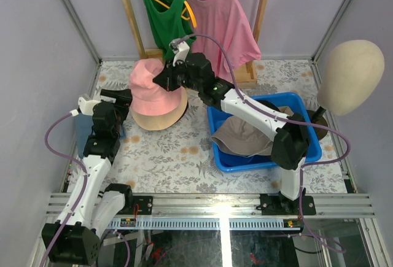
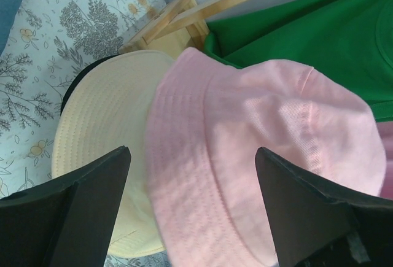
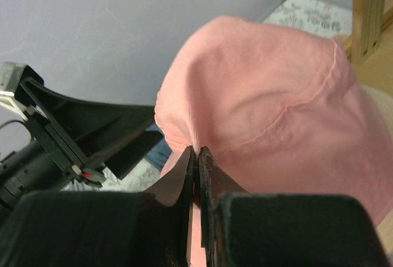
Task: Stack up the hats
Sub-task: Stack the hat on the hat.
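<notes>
A pink bucket hat (image 1: pixel 149 89) lies over a beige hat (image 1: pixel 161 118) at the back left of the table. My right gripper (image 1: pixel 166 78) is shut, pinching a fold of the pink hat's (image 3: pixel 270 95) fabric between its fingertips (image 3: pixel 196 151). My left gripper (image 2: pixel 191 153) stands open close to the pink hat's (image 2: pixel 258 156) brim, holding nothing. The beige hat (image 2: pixel 104 138) shows at the front and right below it, with a black edge (image 2: pixel 75 86) under that. A grey-taupe hat (image 1: pixel 241 137) lies in the blue bin (image 1: pixel 307 150).
A wooden rack (image 1: pixel 126 15) holding a green shirt (image 1: pixel 161 9) and a pink shirt (image 1: pixel 218 18) stands right behind the hats. A cream mannequin head (image 1: pixel 350 73) is at the far right. A blue fabric piece (image 1: pixel 81 133) lies under my left arm.
</notes>
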Action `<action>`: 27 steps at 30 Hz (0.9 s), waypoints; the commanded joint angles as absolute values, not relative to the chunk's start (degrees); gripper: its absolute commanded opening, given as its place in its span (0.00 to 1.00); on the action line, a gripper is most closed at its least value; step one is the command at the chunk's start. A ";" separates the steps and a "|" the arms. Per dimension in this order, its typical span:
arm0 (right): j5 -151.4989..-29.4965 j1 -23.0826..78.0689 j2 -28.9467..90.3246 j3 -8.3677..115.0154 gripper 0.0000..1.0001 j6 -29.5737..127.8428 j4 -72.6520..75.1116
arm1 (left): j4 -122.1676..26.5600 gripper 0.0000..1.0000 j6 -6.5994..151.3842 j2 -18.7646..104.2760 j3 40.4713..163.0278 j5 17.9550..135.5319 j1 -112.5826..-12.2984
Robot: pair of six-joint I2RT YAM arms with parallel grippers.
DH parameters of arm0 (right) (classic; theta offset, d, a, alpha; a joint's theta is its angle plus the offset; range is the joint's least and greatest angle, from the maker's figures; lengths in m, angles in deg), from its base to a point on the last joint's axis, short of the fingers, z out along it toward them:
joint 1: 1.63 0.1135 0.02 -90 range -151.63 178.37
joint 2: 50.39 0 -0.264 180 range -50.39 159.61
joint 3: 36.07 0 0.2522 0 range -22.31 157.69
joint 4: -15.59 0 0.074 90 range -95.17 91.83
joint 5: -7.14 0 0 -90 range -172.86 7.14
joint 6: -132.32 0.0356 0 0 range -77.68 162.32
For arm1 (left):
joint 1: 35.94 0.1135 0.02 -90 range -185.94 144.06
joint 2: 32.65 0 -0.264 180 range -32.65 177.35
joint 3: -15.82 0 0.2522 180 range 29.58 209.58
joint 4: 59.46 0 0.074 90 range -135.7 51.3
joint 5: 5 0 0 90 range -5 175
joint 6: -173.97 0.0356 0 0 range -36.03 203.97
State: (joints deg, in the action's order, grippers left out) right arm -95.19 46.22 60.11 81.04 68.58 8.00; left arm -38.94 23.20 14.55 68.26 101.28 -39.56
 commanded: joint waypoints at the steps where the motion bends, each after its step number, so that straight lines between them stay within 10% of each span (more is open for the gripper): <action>1: -98.67 46.57 59.90 78.03 0.00 71.45 12.89 | -43.72 0.83 20.65 14.49 66.67 101.68 -38.99; 12: -98.82 46.60 63.73 81.18 0.06 70.31 7.10 | -45.61 0.85 15.90 16.29 63.36 102.55 -37.59; 22: -97.59 46.61 62.04 81.40 0.65 69.29 4.66 | -49.35 0.87 11.38 16.05 59.67 100.96 -31.84; 27: -95.26 46.57 58.18 76.72 0.75 68.22 5.49 | -50.81 0.86 10.21 16.86 58.59 99.93 -30.26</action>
